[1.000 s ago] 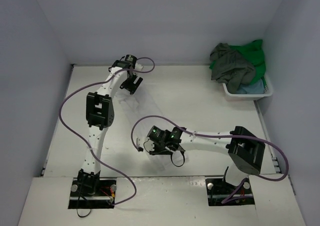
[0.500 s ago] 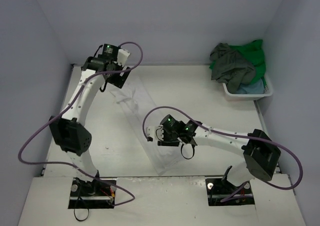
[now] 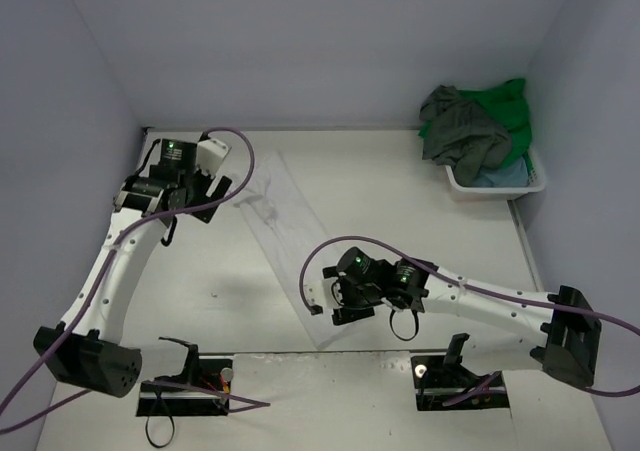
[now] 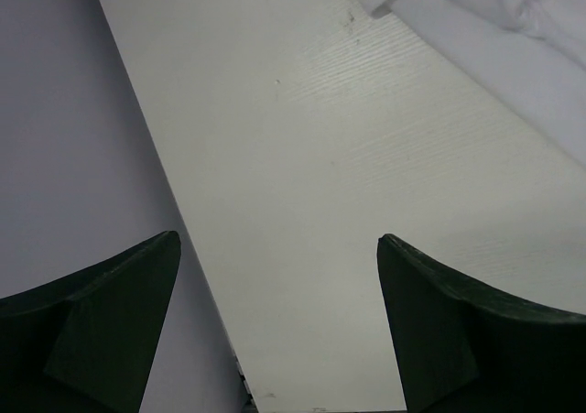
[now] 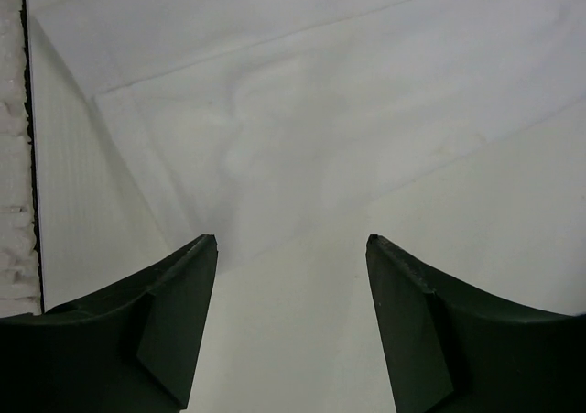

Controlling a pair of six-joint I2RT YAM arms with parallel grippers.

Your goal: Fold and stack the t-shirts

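The left gripper [image 4: 279, 248] hovers over the table [image 3: 440, 231] at far left, fingers apart, empty. The white shirt [image 3: 285, 221] lies mid-table as a long folded strip, slanting. The right gripper [image 5: 291, 244] hangs over the strip's near end, fingers apart, holding nothing. At far right, a basket [image 3: 490, 189] holds the grey shirt [image 3: 460, 131], green shirt [image 3: 510, 111] and blue shirt [image 3: 505, 176].

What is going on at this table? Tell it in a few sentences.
T-shirt folding is under way. The white t-shirt lies on the table as a long narrow strip. Both hands are open and empty: the right hand hangs over the strip's near end, the left hand over bare table beside its far end. The grey-olive shirt, green shirt and light blue shirt are heaped in the white basket, not yet folded.
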